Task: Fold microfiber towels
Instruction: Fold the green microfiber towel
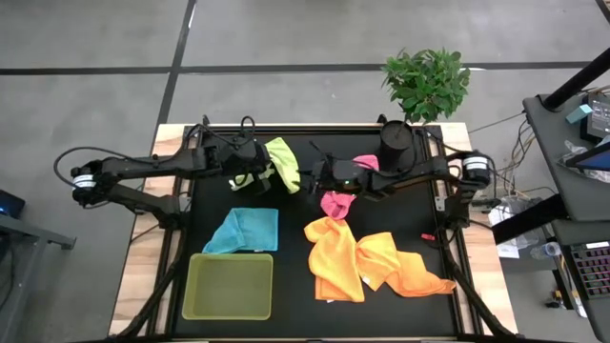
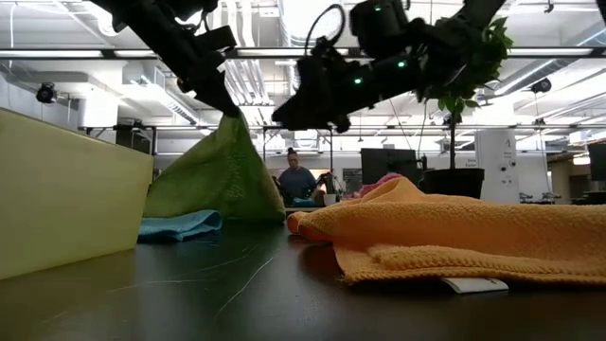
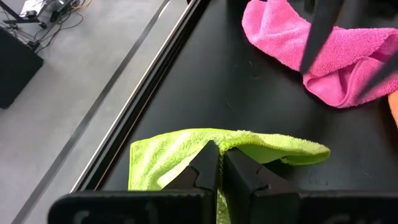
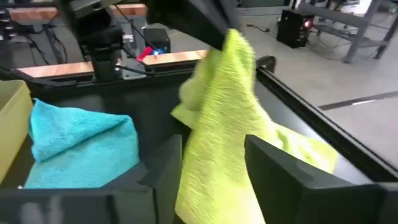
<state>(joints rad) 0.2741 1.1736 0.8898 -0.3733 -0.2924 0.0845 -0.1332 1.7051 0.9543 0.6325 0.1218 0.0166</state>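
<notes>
We see the left gripper (image 1: 255, 168) clenched on the lime green towel (image 1: 283, 162), its fingers (image 3: 208, 168) pinching a fold of the cloth and holding it up off the black table (image 1: 295, 286); from the table-level camera the towel hangs from the grip like a tent, its lower edge touching the surface. Below this gripper in the overhead picture lie the light blue towel (image 1: 244, 231), folded flat, and beyond it the translucent green tray (image 1: 229, 286), just beside the blue cloth.

Just to the right of the green towel we find the right gripper (image 1: 313, 177), its jaws spread apart with the hanging lime cloth between them; its wrist camera shows the fingers (image 4: 280, 171) standing clear on either side, so it looks released rather than gripping. Right under that arm sits the pink towel (image 1: 337, 202), bunched. Nearer the table's front edge from it lie the orange towels (image 1: 367, 264), spread and rumpled, touching the pink one
</notes>
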